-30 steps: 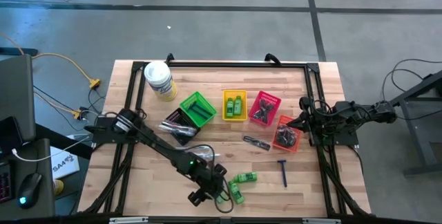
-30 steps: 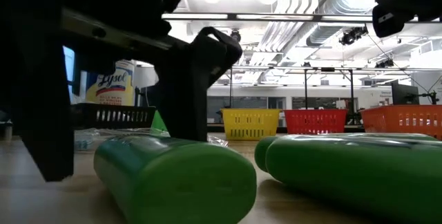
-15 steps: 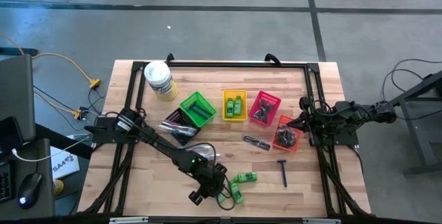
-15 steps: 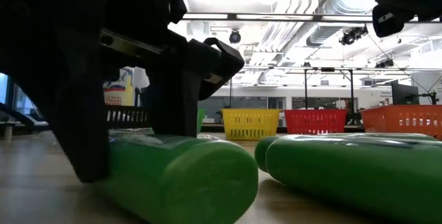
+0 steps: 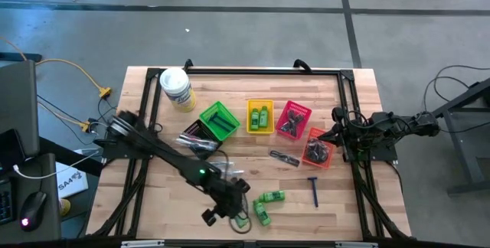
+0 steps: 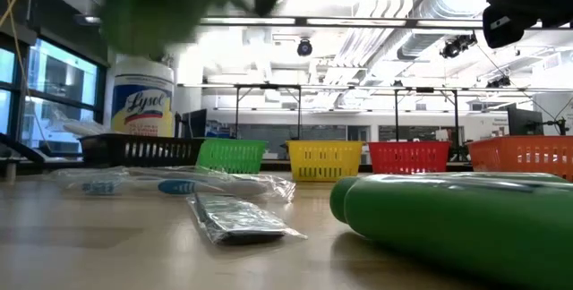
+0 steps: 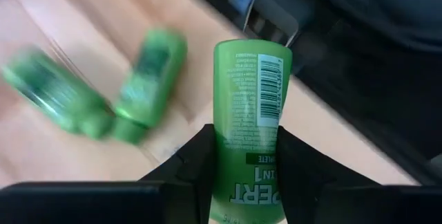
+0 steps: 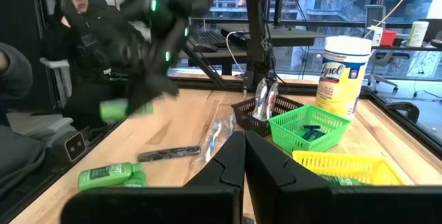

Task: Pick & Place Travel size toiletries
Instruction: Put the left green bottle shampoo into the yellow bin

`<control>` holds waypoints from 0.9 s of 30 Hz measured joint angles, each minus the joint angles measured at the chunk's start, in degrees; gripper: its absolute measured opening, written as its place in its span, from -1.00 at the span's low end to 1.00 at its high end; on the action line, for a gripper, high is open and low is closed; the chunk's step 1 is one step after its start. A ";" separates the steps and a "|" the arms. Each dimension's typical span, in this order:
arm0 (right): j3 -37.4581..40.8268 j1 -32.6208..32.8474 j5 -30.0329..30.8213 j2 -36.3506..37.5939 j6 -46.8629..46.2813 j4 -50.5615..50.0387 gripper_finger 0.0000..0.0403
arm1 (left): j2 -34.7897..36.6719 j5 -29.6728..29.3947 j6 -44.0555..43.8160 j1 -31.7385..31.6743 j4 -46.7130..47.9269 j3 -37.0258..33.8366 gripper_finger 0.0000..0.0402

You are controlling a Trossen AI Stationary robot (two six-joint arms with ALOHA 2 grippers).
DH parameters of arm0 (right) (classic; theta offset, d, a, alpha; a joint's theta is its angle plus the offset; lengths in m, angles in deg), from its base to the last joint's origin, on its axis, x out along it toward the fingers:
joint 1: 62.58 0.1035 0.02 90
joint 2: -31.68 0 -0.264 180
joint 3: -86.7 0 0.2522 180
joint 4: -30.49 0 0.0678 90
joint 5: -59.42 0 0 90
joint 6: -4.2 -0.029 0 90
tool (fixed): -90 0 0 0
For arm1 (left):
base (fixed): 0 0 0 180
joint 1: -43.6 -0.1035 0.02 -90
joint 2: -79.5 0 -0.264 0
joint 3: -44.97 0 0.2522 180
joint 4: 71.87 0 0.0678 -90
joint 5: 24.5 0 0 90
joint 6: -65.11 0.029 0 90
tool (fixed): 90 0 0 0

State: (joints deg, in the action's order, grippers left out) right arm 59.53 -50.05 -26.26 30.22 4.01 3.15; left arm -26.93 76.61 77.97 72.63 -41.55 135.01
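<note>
1. Step in hand judged as pick done, carry under way: left gripper clenched round a green mini bottle, barcode label facing the wrist camera, bottle lifted clear of the desk.
2. Same gripper found near the front edge of the desk in the high view; seen from the right wrist view as a dark blur with the green bottle in the air above the wood.
3. Two more green bottles left lying on the desk just beside the lift point; a blue-handled razor lying apart to their right; a dark flat comb nearer the baskets.
4. Yellow basket noted in the middle row, already holding two green bottles; green basket, pink basket and orange basket beside it.
5. Right gripper parked at the right edge of the desk by the orange basket, jaws clenched on nothing.
6. Next move judged: carry toward the yellow basket as the likely match, bottle lowered inside the rim before release.
</note>
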 joint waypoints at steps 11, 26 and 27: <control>0.00 -0.02 -0.10 0.00 0.00 -0.04 -0.99 | 24.71 -13.44 5.14 2.06 10.25 -2.65 -0.46; 0.02 -0.02 0.02 -0.02 -0.20 -0.04 -0.99 | 64.57 -19.24 -0.75 2.13 -16.01 -42.80 -0.46; 0.01 -0.02 0.04 -0.02 -0.19 -0.01 -0.99 | 66.76 -19.49 -1.63 2.13 -19.10 -45.62 -0.46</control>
State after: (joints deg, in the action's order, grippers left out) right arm 59.54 -50.06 -26.22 30.20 3.82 3.14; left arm 39.83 57.12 76.34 74.76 -60.65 89.39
